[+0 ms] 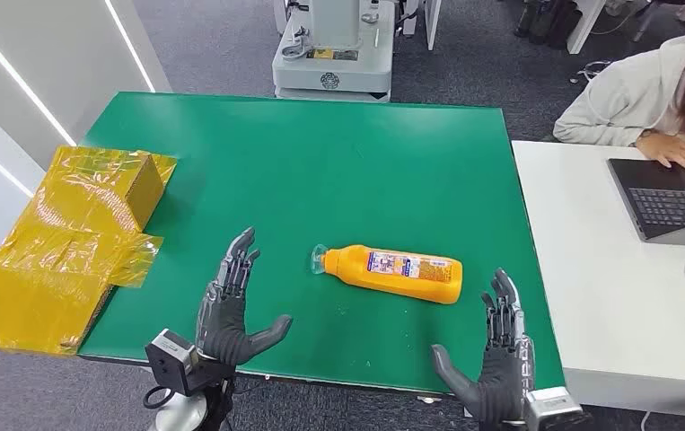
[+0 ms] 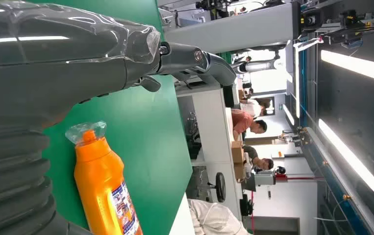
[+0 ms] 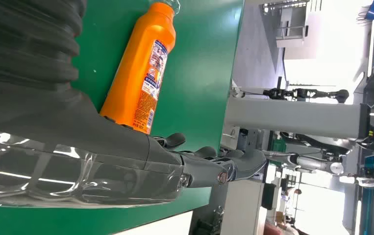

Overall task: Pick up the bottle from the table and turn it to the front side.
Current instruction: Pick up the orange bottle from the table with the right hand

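Bottle: the orange bottle (image 1: 395, 273) is lying on its side on the green table (image 1: 338, 162), near the robot's edge, its clear-wrapped cap pointing toward the robot's left and its label facing up and partly sideways.
Left hand: the left hand (image 1: 231, 310) is hovering over the table beside the cap end, fingers spread and holding nothing — not touching the bottle.
Right hand: the right hand (image 1: 493, 364) is hanging just past the bottle's base, fingers apart too, gripping nothing.
Progress: nothing of the task looks done yet; the bottle is resting untouched between the two hands. The grasp, the lift and the turn to the front side are all left, I'd judge.
Head view: it is showing both hands flanking the bottle, plus the yellow-wrapped box (image 1: 78, 233) at the table's left edge and a person (image 1: 644, 94) leaning over a laptop (image 1: 671, 197) on the white table alongside.
Left wrist view: it is giving the cap close up, crinkled plastic over it — detail the head view blurs.
Right wrist view: it is showing the label's printed side and the bottle's base sitting just beyond the thumb.
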`<action>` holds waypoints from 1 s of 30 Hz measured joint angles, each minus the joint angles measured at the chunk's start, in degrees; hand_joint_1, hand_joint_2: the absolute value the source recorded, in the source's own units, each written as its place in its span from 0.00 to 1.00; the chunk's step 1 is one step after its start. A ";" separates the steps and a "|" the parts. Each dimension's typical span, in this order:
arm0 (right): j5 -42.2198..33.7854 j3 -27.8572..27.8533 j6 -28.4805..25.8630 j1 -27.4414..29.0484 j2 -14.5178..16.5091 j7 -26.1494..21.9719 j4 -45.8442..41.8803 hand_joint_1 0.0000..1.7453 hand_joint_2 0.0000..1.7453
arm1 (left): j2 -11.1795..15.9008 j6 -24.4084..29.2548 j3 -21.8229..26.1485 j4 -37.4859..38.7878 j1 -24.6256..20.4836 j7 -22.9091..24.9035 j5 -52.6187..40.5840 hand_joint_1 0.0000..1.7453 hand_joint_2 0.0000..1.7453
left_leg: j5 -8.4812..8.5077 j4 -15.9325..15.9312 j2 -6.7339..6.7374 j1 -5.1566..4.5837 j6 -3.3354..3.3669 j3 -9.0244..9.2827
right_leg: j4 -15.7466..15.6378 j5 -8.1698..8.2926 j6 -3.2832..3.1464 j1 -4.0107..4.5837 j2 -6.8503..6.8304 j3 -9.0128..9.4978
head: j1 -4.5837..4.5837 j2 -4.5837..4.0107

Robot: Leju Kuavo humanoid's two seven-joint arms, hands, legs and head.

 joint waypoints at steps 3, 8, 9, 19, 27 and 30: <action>0.03 0.00 0.33 -0.12 0.00 0.00 0.10 0.00 1.00 | -0.01 0.11 0.00 0.00 0.01 -0.02 0.00 0.00 1.00 | 0.00 0.00 0.00 0.00 0.00 0.00 | 0.00 0.00 0.00 0.00 0.00 0.00 | 0.00 0.00; 0.07 0.00 0.69 -0.35 0.00 -0.03 0.52 0.00 1.00 | -0.02 0.26 0.00 0.00 0.02 -0.04 0.00 0.00 1.00 | 0.00 0.00 0.00 0.00 0.00 0.00 | 0.00 0.00 0.00 0.00 0.00 0.00 | 0.00 0.00; 0.07 0.00 0.70 -0.38 0.00 -0.03 0.58 0.00 1.00 | -0.01 0.27 0.00 0.00 0.02 -0.04 0.00 0.00 1.00 | 0.00 0.00 0.00 0.00 0.00 0.00 | 0.00 0.00 0.00 0.00 0.00 0.00 | 0.00 0.00; -0.11 0.00 0.65 -0.82 -0.01 -0.17 1.08 0.00 1.00 | 0.00 0.31 0.00 0.00 0.08 -0.04 -0.01 0.00 1.00 | 0.00 0.00 0.00 0.00 0.00 0.00 | 0.00 0.00 0.00 0.00 0.00 0.01 | 0.00 0.00; 8.47 -0.02 -2.98 -1.54 -0.58 1.54 1.60 0.00 1.00 | -0.14 0.19 -0.01 0.00 -0.36 -0.02 -0.13 0.00 1.00 | 0.01 0.00 0.01 0.00 0.00 0.01 | 0.00 0.01 0.00 0.00 0.01 0.00 | 0.01 0.00; 16.98 -0.22 -4.47 -2.80 -0.90 4.59 2.57 0.00 1.00 | -0.48 -0.57 -0.03 0.00 -0.71 0.22 -0.46 0.00 1.00 | 0.01 0.01 0.02 0.00 0.00 0.03 | 0.00 0.01 0.00 0.00 0.01 0.01 | 0.00 0.00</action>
